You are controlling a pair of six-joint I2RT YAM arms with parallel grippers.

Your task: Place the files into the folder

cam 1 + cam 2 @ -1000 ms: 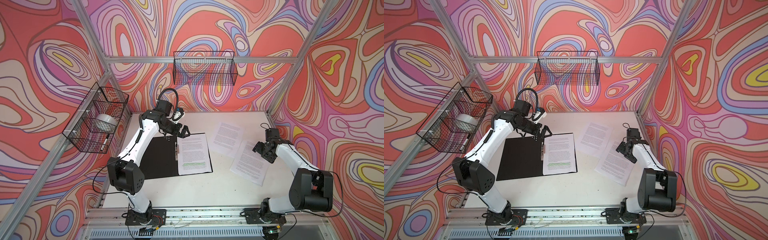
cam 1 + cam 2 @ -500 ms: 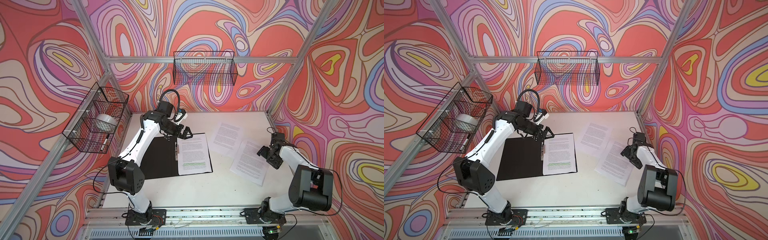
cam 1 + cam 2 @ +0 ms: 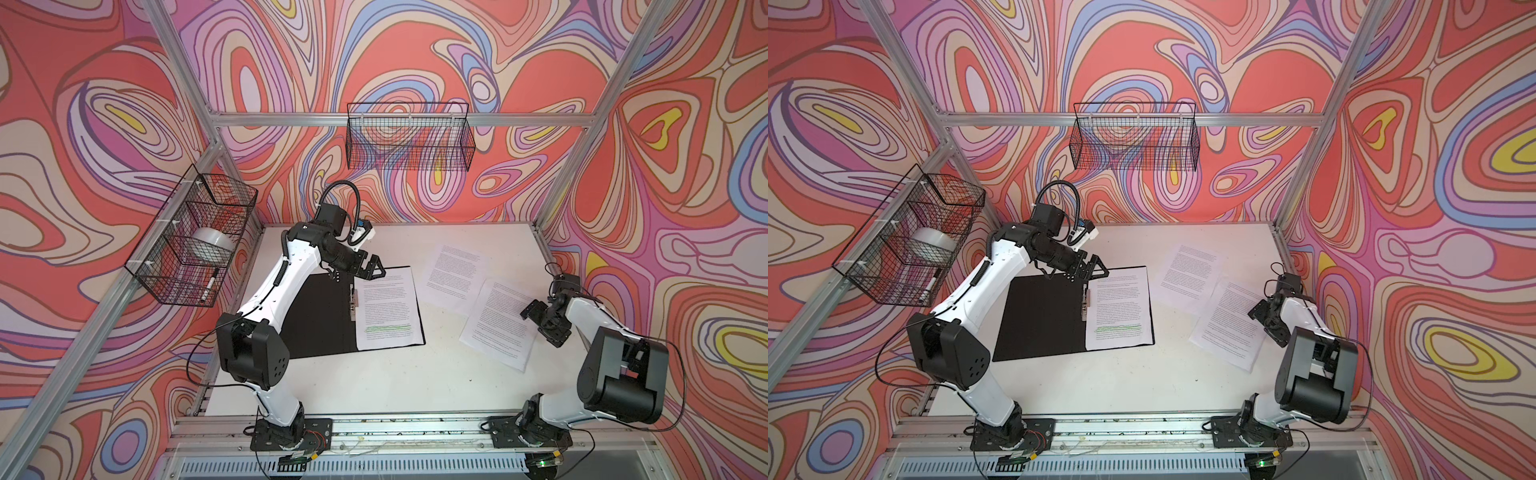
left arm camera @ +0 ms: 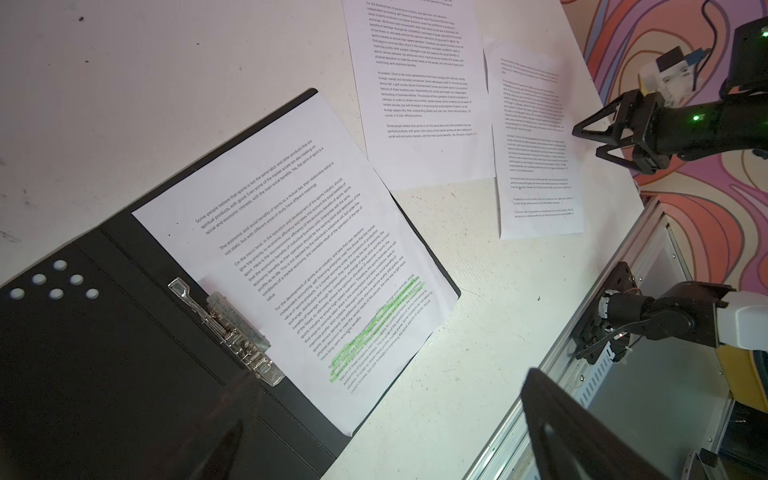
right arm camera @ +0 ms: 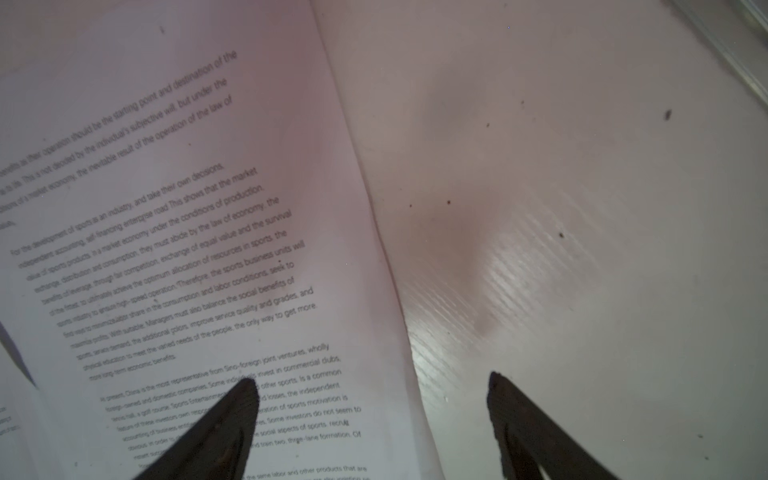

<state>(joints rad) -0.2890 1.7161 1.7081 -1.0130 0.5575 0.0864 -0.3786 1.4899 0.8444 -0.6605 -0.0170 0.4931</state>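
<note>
The folder (image 3: 320, 316) lies open on the table, black inside up, with a metal spine clip (image 4: 232, 332). One of the files, with green highlighted lines (image 3: 386, 311), rests on its right half. Two more files lie loose to the right: a far sheet (image 3: 453, 270) and a near sheet (image 3: 498, 328) that overlaps it. My left gripper (image 3: 376, 270) hovers open over the folder's far edge near the spine, holding nothing. My right gripper (image 5: 372, 380) stands open and low at the near sheet's right edge. One fingertip (image 5: 249, 386) is over the paper, and its twin is over bare table.
A wire basket (image 3: 195, 237) on the left wall holds a tape roll and a marker. Another wire basket (image 3: 409, 139) hangs on the back wall. Aluminium posts stand at the table's corners and a rail (image 3: 415, 428) runs along the front.
My right gripper has slid along the near sheet's right edge toward the front of the table and lowered. The left arm has barely moved.
</note>
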